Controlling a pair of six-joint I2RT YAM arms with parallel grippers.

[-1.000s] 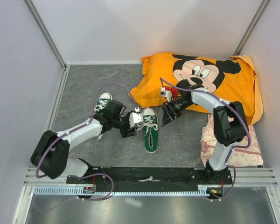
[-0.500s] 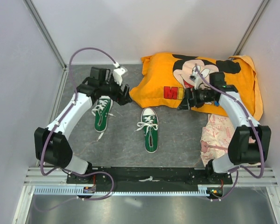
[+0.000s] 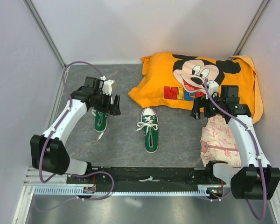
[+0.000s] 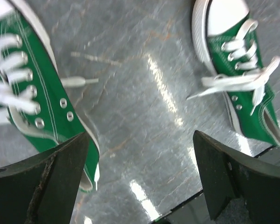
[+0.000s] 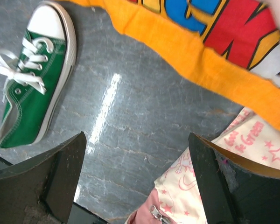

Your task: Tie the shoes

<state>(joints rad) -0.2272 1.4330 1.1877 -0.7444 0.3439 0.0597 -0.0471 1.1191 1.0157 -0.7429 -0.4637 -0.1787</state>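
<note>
Left tool (image 4: 141, 140) is spread fully wide with nothing between its fingers, and it hovers above the left shoe (image 3: 101, 119) at the far-left part of the counter (image 3: 177, 140). Right tool (image 5: 136, 140) is likewise wide open and empty, up over the edge of the orange cloth (image 3: 200, 79) and the pink printed bag (image 3: 221, 140) (neither belongs to the task). Middle shoe (image 3: 150, 130) lies alone between the arms, toe pointing away from the bases, well apart from both tools. Its laces (image 5: 18, 67) cross over the tongue in what may be a loose bow or just a tangle; the wrist views are too soft to say. The left shoe's lace end (image 4: 79, 81) trails out onto the counter, so that one looks untied. Judgement: the arms sit high and wide so the pair is in clear sight, and no grasp has begun. The wide opening suits coming down around a thin lace. The next move likely needs each tool to take one lace end of the same shoe.
</note>
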